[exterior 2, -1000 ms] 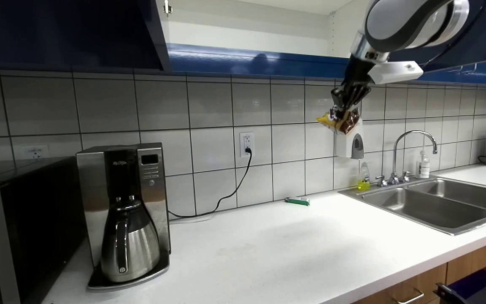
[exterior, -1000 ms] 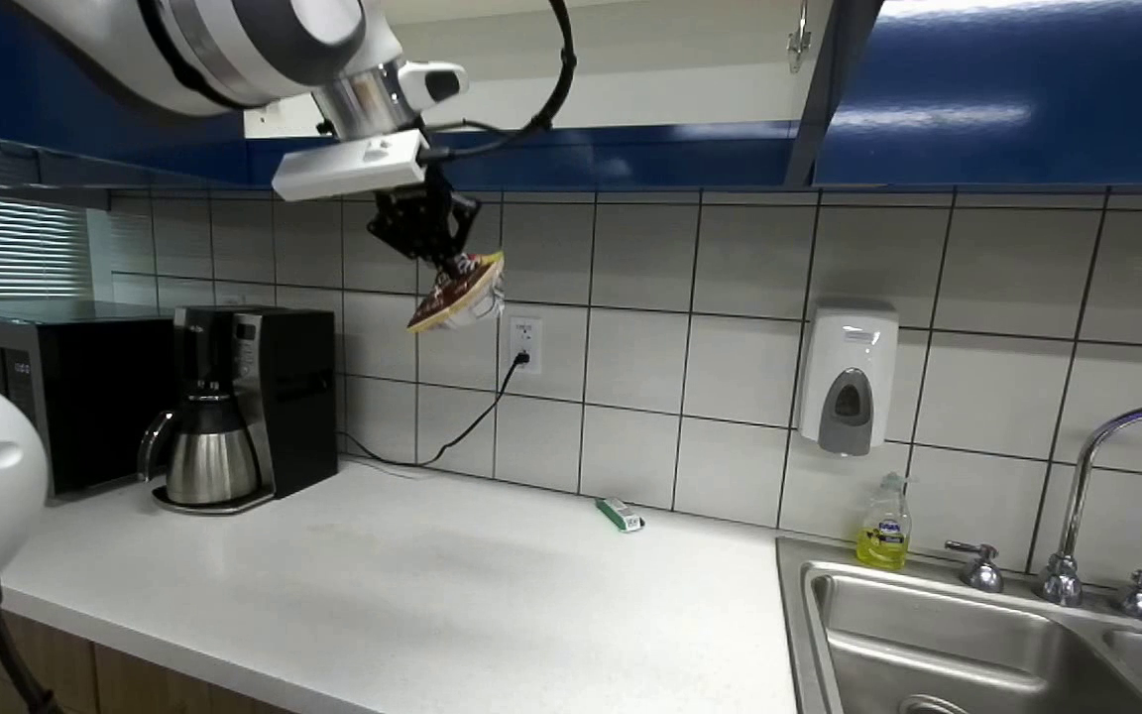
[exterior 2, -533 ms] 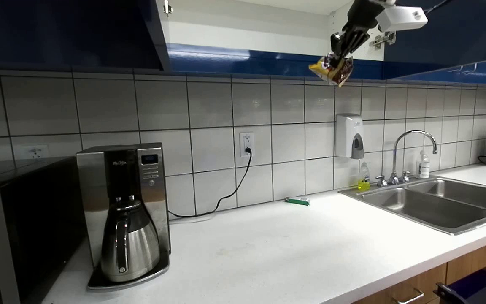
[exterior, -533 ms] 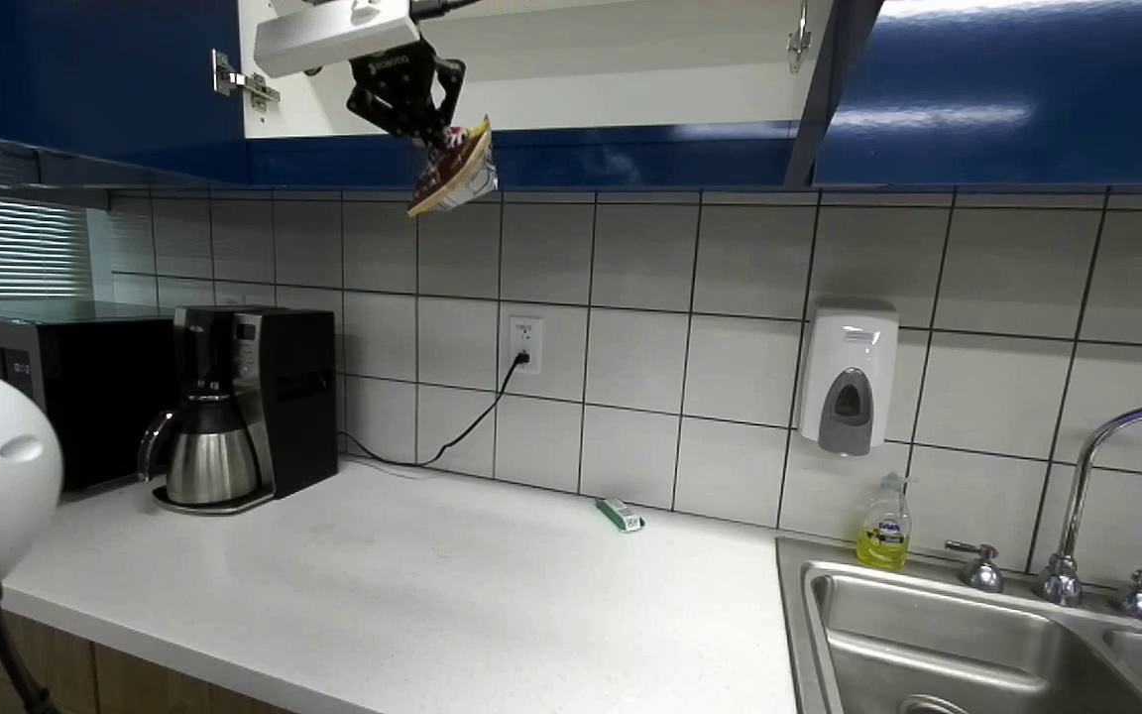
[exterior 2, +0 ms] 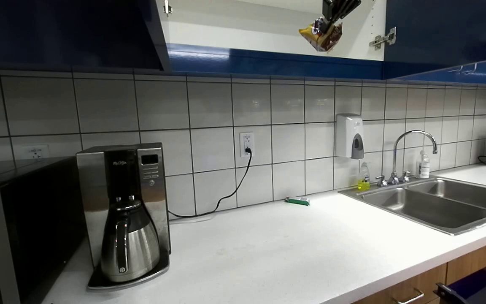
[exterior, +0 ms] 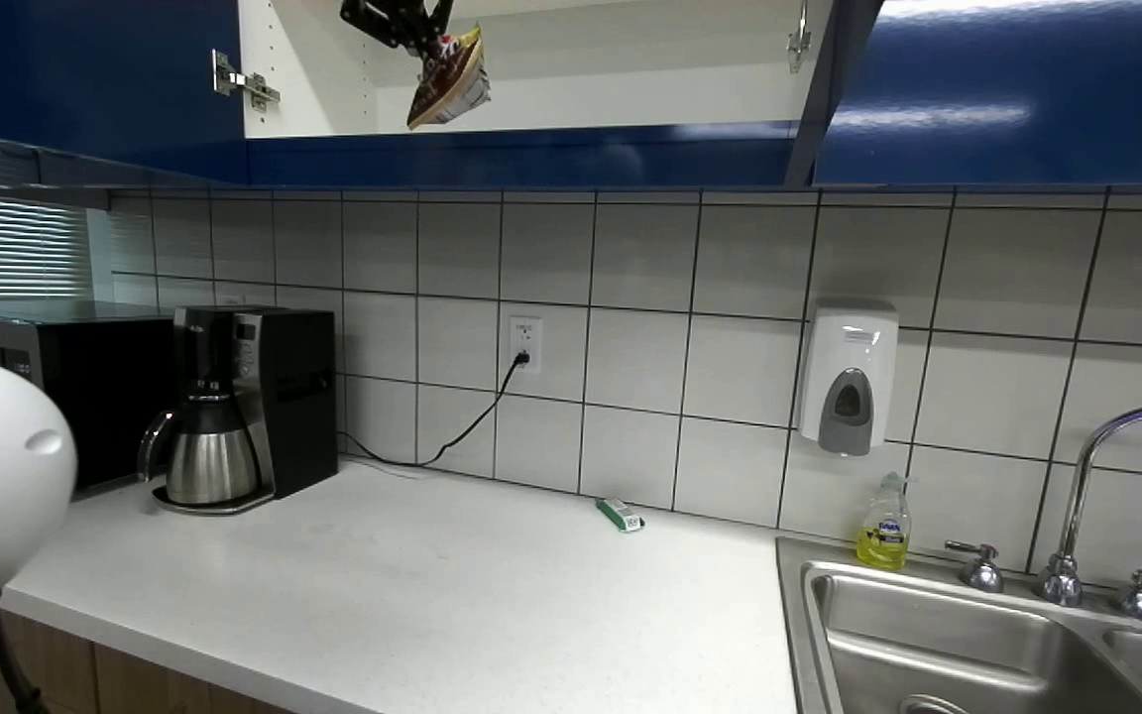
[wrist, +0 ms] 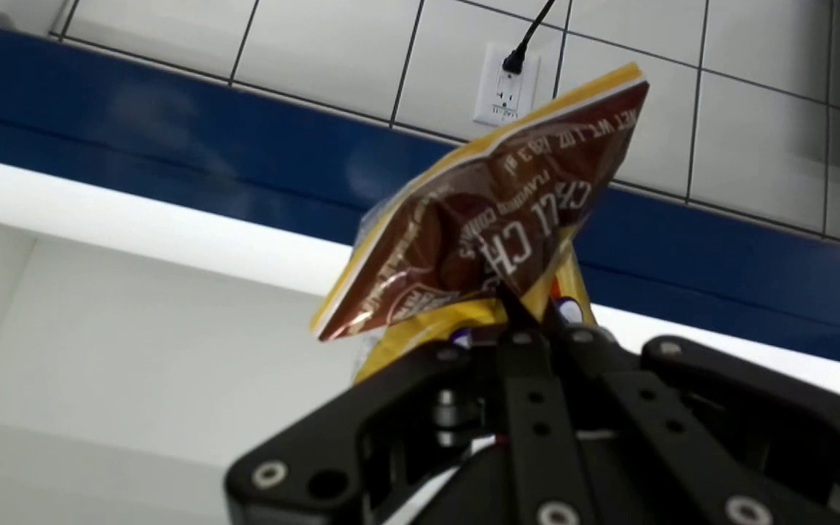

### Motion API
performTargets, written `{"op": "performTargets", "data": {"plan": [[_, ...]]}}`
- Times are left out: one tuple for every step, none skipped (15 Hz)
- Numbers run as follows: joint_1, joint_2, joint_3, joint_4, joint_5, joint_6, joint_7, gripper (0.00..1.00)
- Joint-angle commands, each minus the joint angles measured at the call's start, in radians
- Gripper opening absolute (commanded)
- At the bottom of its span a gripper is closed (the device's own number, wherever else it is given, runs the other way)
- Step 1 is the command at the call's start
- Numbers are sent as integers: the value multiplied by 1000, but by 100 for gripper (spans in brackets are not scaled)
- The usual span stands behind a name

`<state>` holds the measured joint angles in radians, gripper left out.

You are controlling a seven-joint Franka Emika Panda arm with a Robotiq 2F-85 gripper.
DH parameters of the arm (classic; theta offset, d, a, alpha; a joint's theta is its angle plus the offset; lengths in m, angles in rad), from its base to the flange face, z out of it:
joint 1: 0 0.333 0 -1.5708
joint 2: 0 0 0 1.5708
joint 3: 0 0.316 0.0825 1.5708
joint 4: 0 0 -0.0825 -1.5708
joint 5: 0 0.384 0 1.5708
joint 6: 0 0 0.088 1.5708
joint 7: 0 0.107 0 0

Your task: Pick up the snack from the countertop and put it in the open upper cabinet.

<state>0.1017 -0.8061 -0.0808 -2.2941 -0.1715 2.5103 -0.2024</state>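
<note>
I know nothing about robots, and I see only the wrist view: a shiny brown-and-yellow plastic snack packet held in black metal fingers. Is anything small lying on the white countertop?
Observer: Yes, a thin green-and-white item, close to the pale tiled wall.
Visitor: And how high is my snack packet?
Observer: In both exterior views it shows just above the dark blue bottom edge of the upper cabinet.
Visitor: Is that cabinet open?
Observer: Yes, a glossy dark blue door stands swung outward.
</note>
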Motion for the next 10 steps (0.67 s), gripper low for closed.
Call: {"op": "performTargets", "data": {"plan": [[17, 114, -14, 152, 44, -31, -40, 0], [19, 144, -16, 190, 54, -42, -44, 0], [19, 172, -16, 224, 61, -52, -44, 0], [18, 205, -15, 262, 68, -59, -46, 0], [17, 236, -14, 298, 75, -67, -47, 0], [19, 265, -15, 333, 85, -74, -51, 0], [16, 299, -12, 372, 92, -79, -50, 0], [14, 328, -9, 406, 99, -83, -50, 0], [14, 360, -8, 443, 107, -88, -50, 0], [13, 390, -6, 478, 112, -92, -51, 0]]}}
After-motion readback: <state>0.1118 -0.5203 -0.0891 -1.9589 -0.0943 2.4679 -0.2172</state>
